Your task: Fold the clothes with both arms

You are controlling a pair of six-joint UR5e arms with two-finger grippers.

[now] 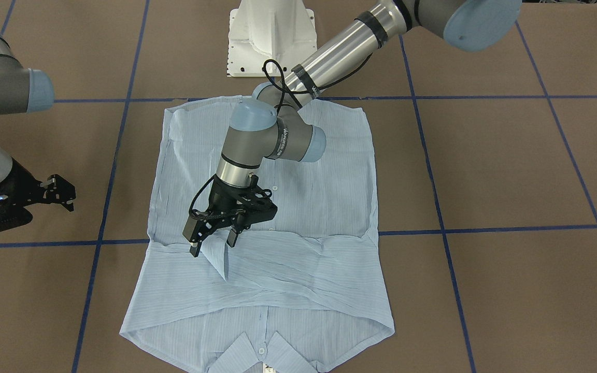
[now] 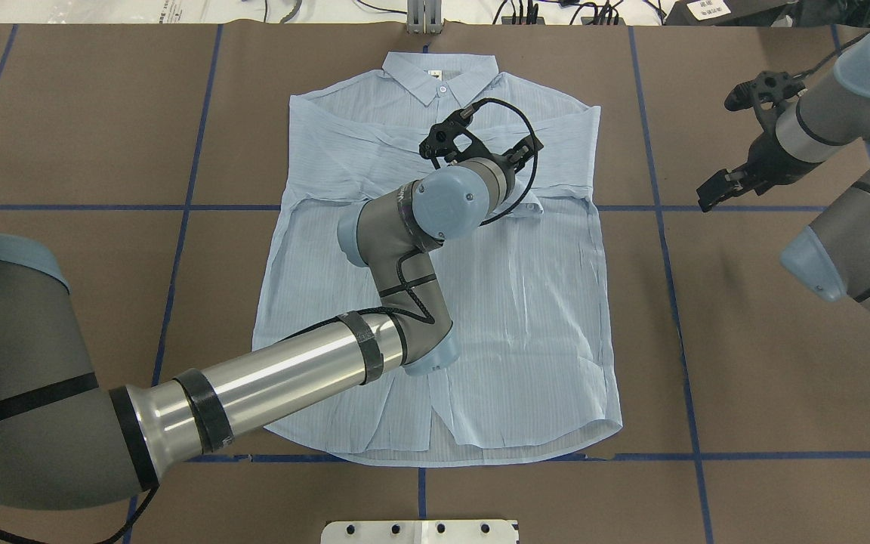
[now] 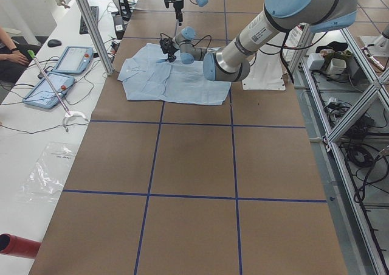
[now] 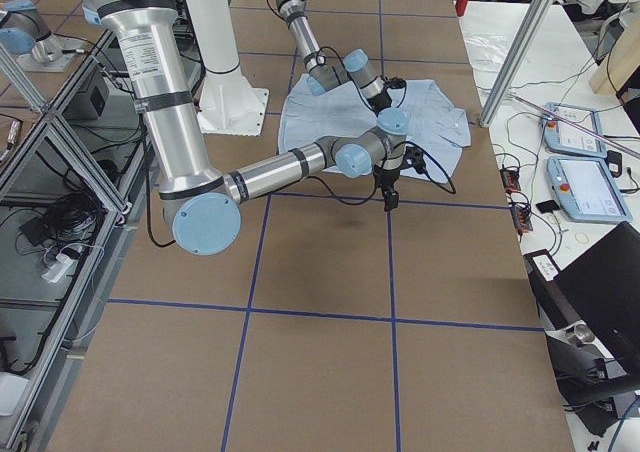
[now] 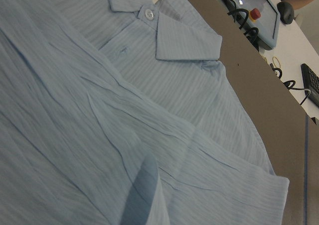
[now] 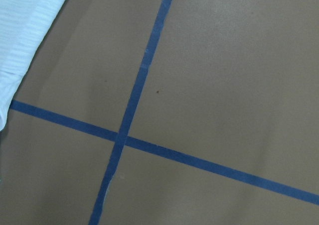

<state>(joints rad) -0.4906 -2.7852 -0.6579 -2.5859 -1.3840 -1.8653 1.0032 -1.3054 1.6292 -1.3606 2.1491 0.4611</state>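
The pale blue striped shirt (image 1: pixel 319 207) lies flat and front up on the brown table, with its collar (image 2: pixel 439 75) at the far edge from the robot. Both sleeves are folded across the chest. My left gripper (image 1: pixel 213 244) hangs open just above the crossed sleeves, with nothing between its fingers (image 1: pixel 195 247). In the left wrist view, wrinkled cloth (image 5: pixel 99 110) and the buttoned collar (image 5: pixel 184 41) fill the frame. My right gripper (image 2: pixel 722 189) is off the shirt to its side, above bare table, and looks open and empty. The right wrist view catches only a shirt edge (image 6: pixel 30 26).
Blue tape lines (image 6: pixel 129 110) divide the brown table top into squares. The white pedestal base (image 1: pixel 270 39) stands at the robot's side of the shirt. Teach pendants (image 3: pixel 61 74) and cables lie on a side table, where a person's hand (image 3: pixel 9 44) rests.
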